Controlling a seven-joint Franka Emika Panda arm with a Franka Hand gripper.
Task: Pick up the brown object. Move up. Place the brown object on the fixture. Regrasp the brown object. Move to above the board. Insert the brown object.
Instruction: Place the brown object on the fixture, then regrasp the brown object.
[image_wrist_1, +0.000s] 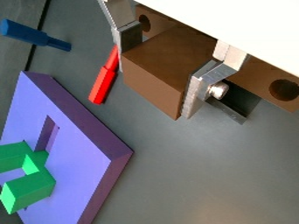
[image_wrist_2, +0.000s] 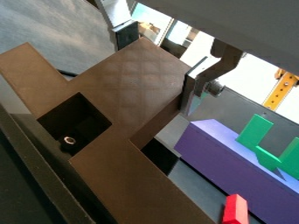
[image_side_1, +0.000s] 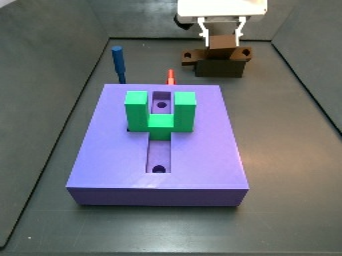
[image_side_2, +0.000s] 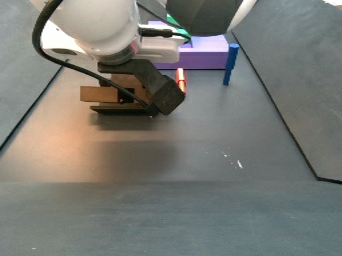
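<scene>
Now my pincer (image_wrist_1: 170, 63) is clamped on the brown bar (image_wrist_1: 163, 79) over the fixture (image_side_1: 221, 66); no writing is legible.

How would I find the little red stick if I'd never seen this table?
Start at the big purple board with the green block on it. Look just past its far edge, toward the gripper over the brown object. The red stick lies there: thin and red, unlike the taller blue peg.

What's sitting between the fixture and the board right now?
Only the thin red peg, lying on the floor between the fixture and the board in a side view. The pincer grips the brown object at the fixture.
</scene>
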